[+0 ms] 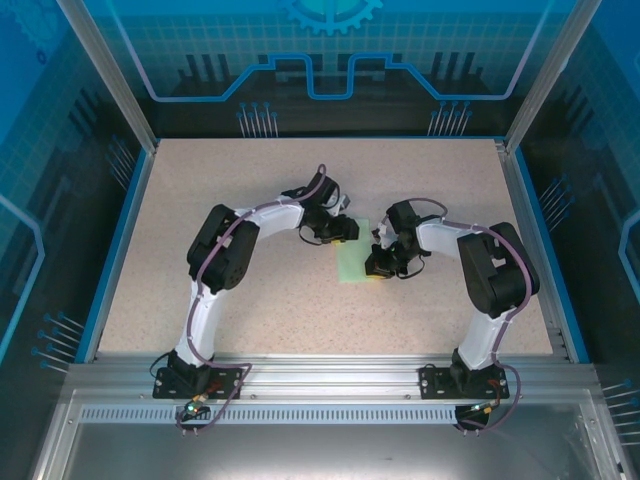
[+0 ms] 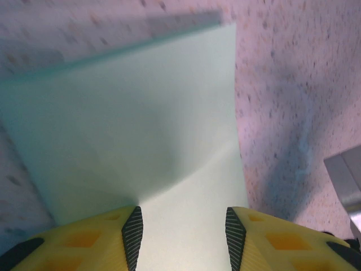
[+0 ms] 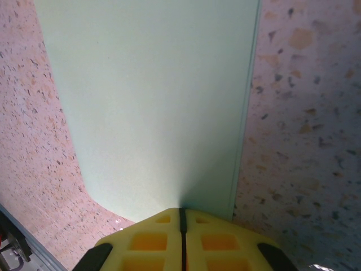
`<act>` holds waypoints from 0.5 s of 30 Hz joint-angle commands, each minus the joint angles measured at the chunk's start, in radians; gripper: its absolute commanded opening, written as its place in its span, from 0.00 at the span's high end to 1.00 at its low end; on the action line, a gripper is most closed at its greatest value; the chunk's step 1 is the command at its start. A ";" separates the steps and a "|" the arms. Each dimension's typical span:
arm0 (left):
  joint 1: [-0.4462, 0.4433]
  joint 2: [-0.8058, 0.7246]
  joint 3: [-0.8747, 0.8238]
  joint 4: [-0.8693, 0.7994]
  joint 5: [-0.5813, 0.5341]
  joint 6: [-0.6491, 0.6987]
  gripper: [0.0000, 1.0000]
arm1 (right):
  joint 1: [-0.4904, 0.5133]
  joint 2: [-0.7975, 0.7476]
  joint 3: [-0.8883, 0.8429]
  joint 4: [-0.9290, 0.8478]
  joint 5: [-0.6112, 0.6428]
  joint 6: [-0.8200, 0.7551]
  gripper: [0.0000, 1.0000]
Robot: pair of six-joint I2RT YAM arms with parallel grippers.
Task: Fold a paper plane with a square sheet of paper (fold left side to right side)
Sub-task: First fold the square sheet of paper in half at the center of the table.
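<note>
Thin pale mint-green square sheet of paper [image 1: 352, 262]: right gripper [image 3: 181, 213] clamped on its edge; left gripper [image 2: 183, 221] spread, holding nothing. One-sided pull could skew the crease.

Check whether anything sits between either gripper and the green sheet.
Nothing visible does. The left gripper has its open fingers astride the sheet; the right gripper has its fingers shut on the sheet's edge.

White arms [image 1: 203, 305], black joints [image 1: 222, 250], lilac cables [image 1: 268, 207], yellow claw fingers [image 2: 79, 243], black ribbed pads [image 2: 133, 234]
</note>
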 commanded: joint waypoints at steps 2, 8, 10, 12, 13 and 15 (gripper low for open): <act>0.049 0.051 0.052 -0.006 -0.058 -0.014 0.52 | 0.005 0.057 -0.028 -0.090 0.145 -0.015 0.93; 0.075 0.099 0.103 -0.009 -0.055 -0.024 0.52 | 0.005 0.060 -0.030 -0.090 0.144 -0.013 0.93; 0.085 0.111 0.119 -0.011 -0.056 -0.029 0.52 | 0.007 0.060 -0.029 -0.090 0.141 -0.013 0.93; 0.097 0.124 0.136 -0.015 -0.053 -0.031 0.52 | 0.007 0.060 -0.029 -0.092 0.139 -0.015 0.93; 0.103 0.129 0.148 -0.019 -0.053 -0.031 0.52 | 0.006 0.061 -0.029 -0.091 0.139 -0.014 0.93; 0.114 0.141 0.172 -0.027 -0.049 -0.031 0.52 | 0.008 0.060 -0.031 -0.091 0.139 -0.015 0.93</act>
